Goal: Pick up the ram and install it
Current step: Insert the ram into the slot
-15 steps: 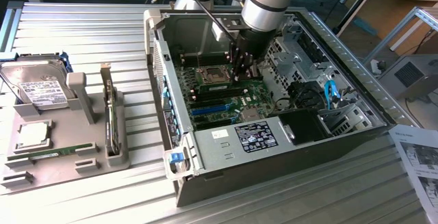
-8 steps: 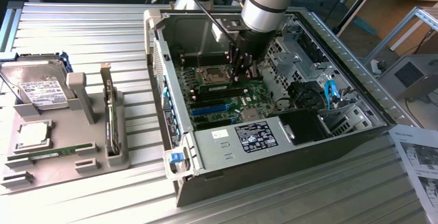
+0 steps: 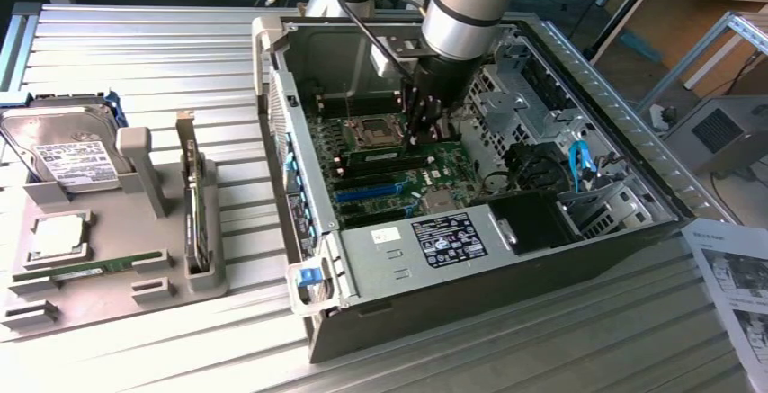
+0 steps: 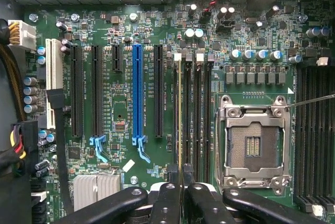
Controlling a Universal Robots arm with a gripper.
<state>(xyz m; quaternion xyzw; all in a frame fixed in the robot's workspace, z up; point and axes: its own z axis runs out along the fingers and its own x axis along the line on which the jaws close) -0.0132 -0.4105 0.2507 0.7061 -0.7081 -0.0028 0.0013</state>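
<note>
The ram [image 4: 179, 114] shows edge-on as a thin yellowish-green line along the memory slot closest to the long black expansion slots. Its near end runs in between my fingertips [image 4: 171, 190]. My gripper [image 4: 180, 174] is shut on it, with the jaws almost together. I cannot tell whether the stick is seated in the slot or just above it. In the exterior view my gripper [image 3: 423, 137] reaches down into the open computer case [image 3: 397, 254], low over the motherboard [image 3: 397, 173], beside the processor socket [image 3: 372, 129].
Several empty black memory slots [image 4: 196, 114] and the open processor socket [image 4: 254, 145] lie beside the stick, a blue slot [image 4: 137, 93] on the other side. At the exterior view's left, a grey fixture [image 3: 156, 290] holds a hard drive [image 3: 66, 155], an upright card [image 3: 192, 204] and another green stick [image 3: 90, 268].
</note>
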